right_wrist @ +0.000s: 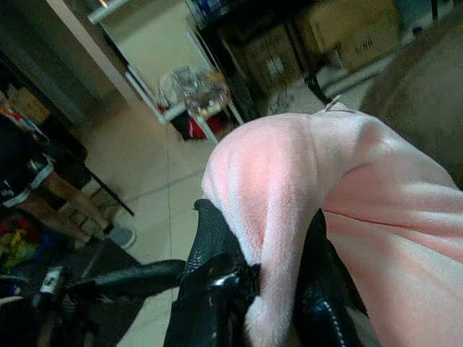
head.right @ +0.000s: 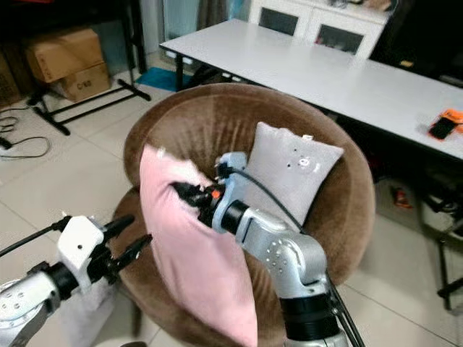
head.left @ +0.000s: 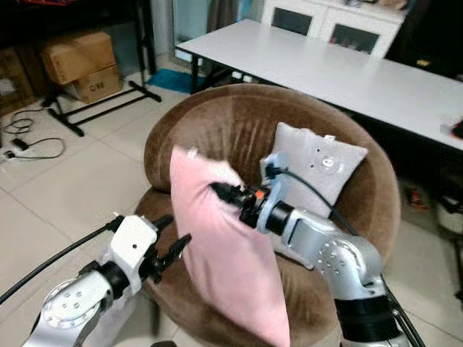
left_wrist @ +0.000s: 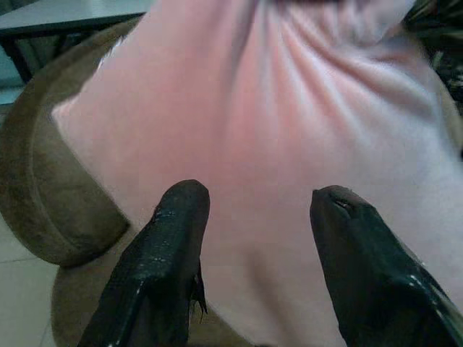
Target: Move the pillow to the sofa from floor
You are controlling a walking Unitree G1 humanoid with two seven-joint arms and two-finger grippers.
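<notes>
Between the right gripper's [right_wrist: 271, 289] fingers, a fold near the top of the pink pillow [head.left: 221, 253] is pinched tight; pillow hangs upright above the front of the seat of the round brown sofa [head.left: 210, 130], lower corner drooping past the front rim. Left gripper [head.left: 170, 249] sits just beside the pillow's left face, fingers spread, no contact seen.

Judgement: step in hand is placing. To do it well, carry the pillow further back over the seat before letting go, so the hanging corner lands on the cushion rather than sliding off the front. Left gripper could steady the lower half.

Sofa already holds a grey pillow [head.left: 318, 170], leaning upright against the backrest, right of the pink one.
</notes>
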